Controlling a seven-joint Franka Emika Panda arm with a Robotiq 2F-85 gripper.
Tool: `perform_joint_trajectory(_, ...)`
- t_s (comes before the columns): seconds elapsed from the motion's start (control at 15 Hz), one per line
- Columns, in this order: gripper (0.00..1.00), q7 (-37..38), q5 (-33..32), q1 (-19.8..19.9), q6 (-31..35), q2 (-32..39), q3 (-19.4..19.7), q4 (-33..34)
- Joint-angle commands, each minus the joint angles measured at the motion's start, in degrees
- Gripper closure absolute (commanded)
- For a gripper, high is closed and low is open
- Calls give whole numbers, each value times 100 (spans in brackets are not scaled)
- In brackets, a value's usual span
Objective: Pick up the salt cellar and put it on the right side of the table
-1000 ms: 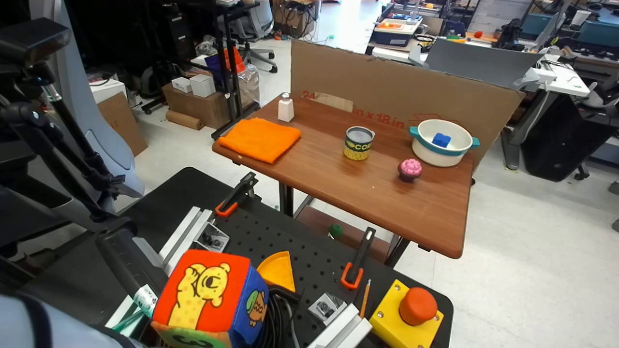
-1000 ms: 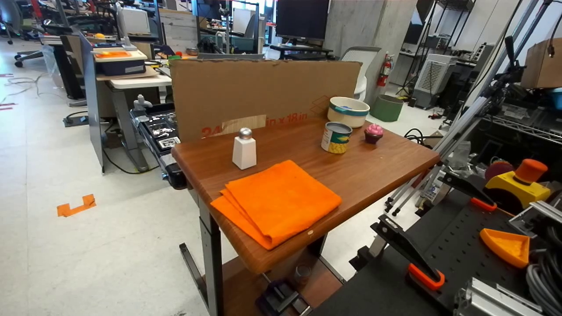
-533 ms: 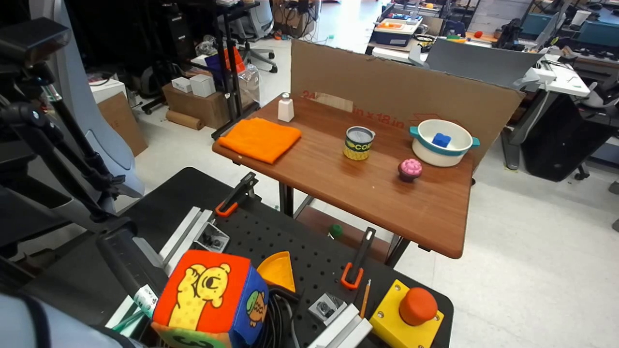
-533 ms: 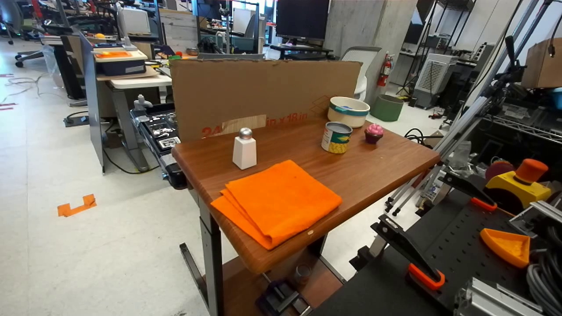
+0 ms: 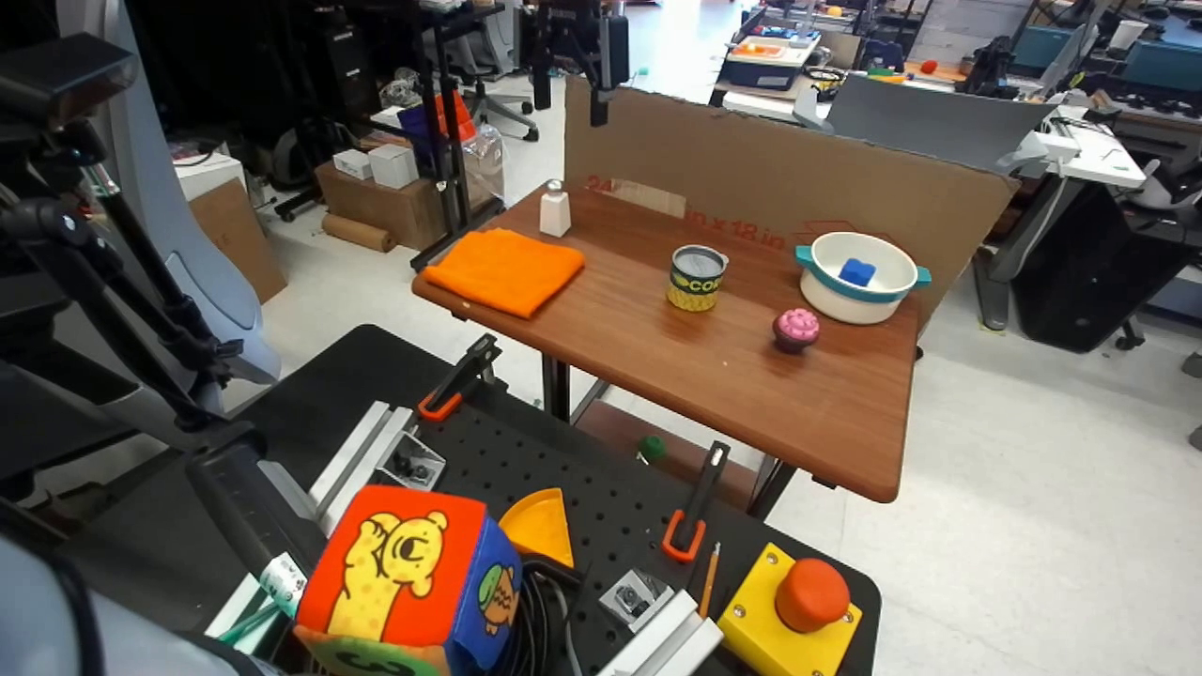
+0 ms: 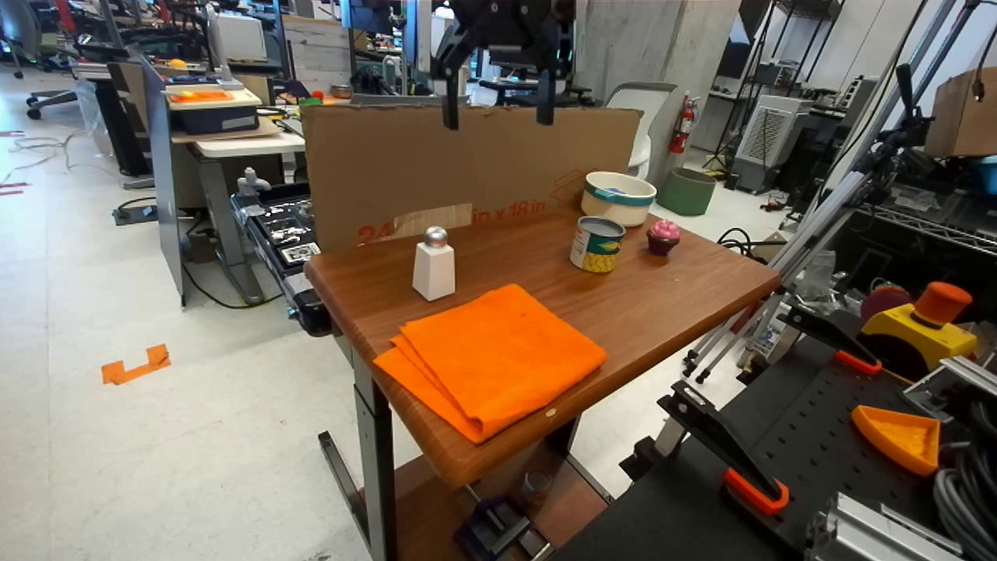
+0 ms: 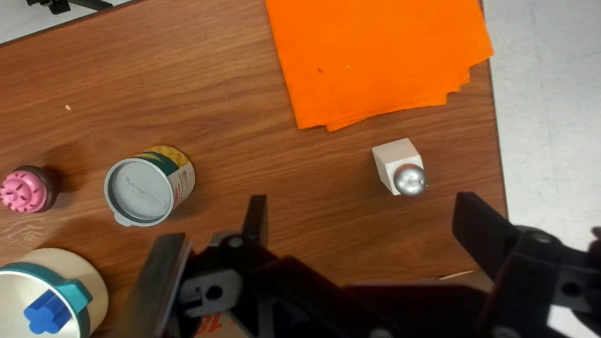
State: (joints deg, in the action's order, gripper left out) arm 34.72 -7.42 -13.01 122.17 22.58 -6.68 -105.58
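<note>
Your hand (image 6: 498, 121) is spread, apparently for reaching the shaker (image 6: 434, 269), so next centre over it and descend.

The gripper (image 6: 498, 121) is held high above the table (image 6: 678, 288), pointed down and well apart from it. Its two fingers (image 6: 450, 113) are spread wide, with a broad gap left between the tips. In both exterior views the wrist above is cut off. In an exterior view, a pale, dark-banded stretch of the arm (image 5: 38, 620) is seen well apart from the table.
</note>
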Motion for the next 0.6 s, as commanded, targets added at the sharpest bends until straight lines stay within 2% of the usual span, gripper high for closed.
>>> perform_joint_trajectory(0.0, 0, 287, -137, -289, -238, 570, 235, 542)
perform_joint_trajectory(0.53, 0, 324, -172, -614, -236, 1460, 459, 1276)
